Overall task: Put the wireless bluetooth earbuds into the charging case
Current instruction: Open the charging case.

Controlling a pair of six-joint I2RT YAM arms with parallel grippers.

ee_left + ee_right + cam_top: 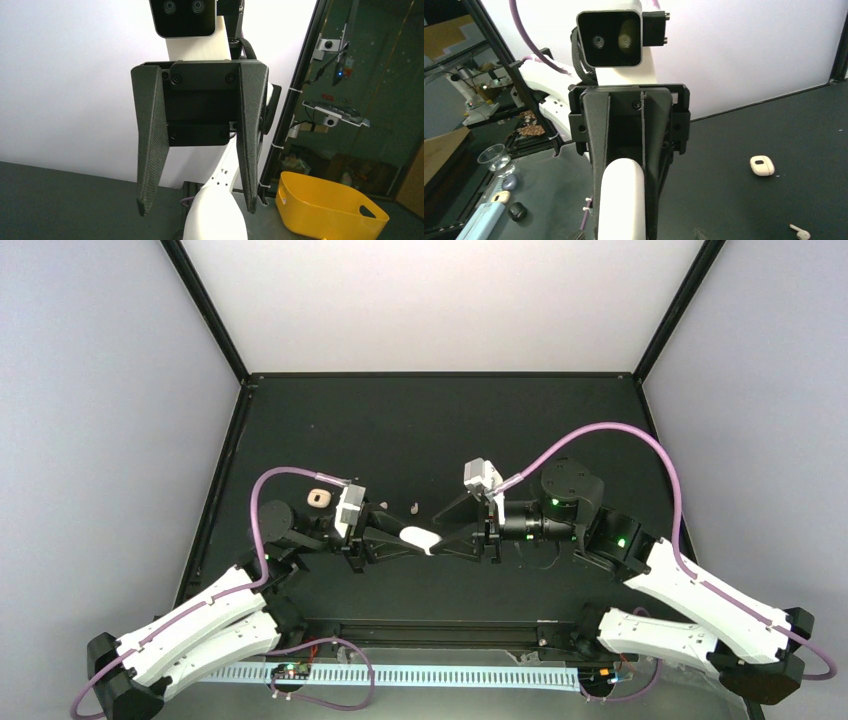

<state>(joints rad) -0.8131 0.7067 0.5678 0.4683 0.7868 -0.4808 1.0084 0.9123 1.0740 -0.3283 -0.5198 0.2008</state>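
Left gripper [405, 539] clamps white charging case [421, 539] | right gripper [198, 204] jaws wide (flanking it) | table [450, 430] edges far

A yellow bin [310, 210] sits beyond one side of the black desk [420, 430]; a clear plastic cup [492, 156] stands beyond the other side.

The white charging case [420, 539], apparently closed, is held aloft; two earbuds [414, 507] lie nearby.

Left tool [408, 540] clamped tight, nose to nose with right tool [197, 202], its jaws wide apart, both level.
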